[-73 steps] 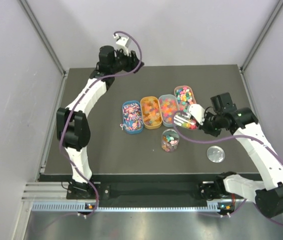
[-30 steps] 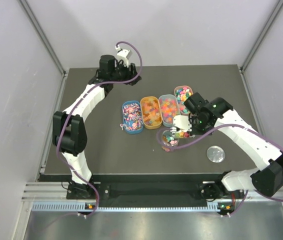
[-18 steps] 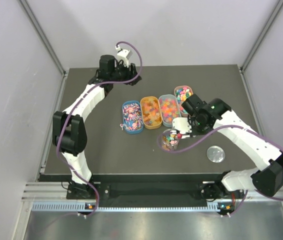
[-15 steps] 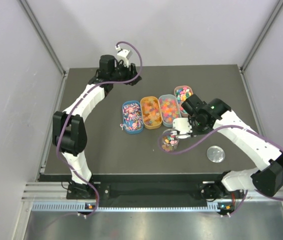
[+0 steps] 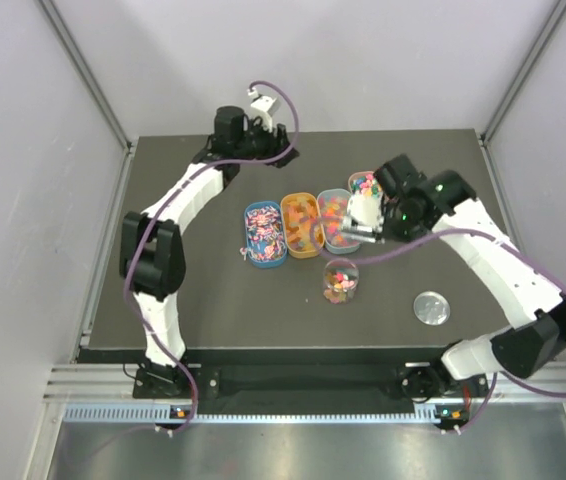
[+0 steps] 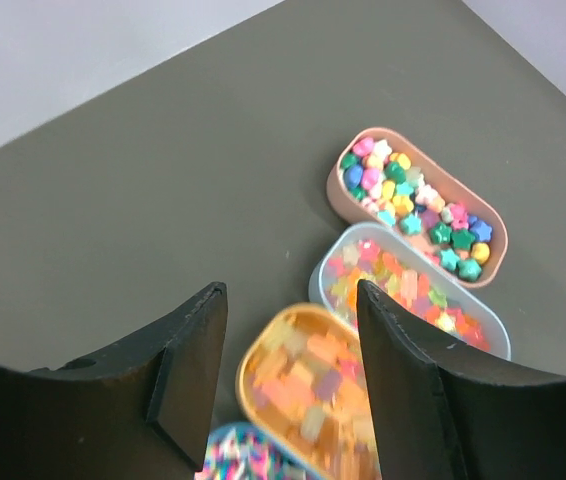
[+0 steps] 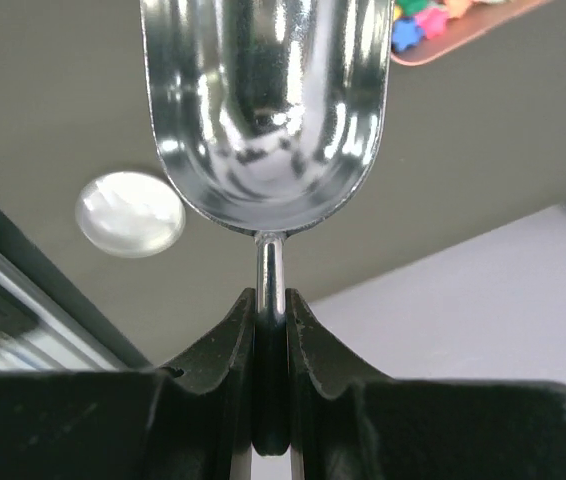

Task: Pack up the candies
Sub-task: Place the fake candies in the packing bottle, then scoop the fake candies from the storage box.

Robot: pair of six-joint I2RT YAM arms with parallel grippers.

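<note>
Your right claw (image 7: 270, 300) pinched the empty scoop (image 7: 263, 110) by its thin handle and your left claw (image 6: 288, 292) hung spread, holding nothing, above the candies (image 6: 413, 205) in their trays (image 6: 335, 195): tiny, light, loose things, likely better scooped than pinched.

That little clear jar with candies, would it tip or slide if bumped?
The jar looks small and light, so a bump would probably slide it across the smooth table. It stands upright, so tipping seems less likely. Its lid lies apart, so a tip would likely spill candies.
</note>
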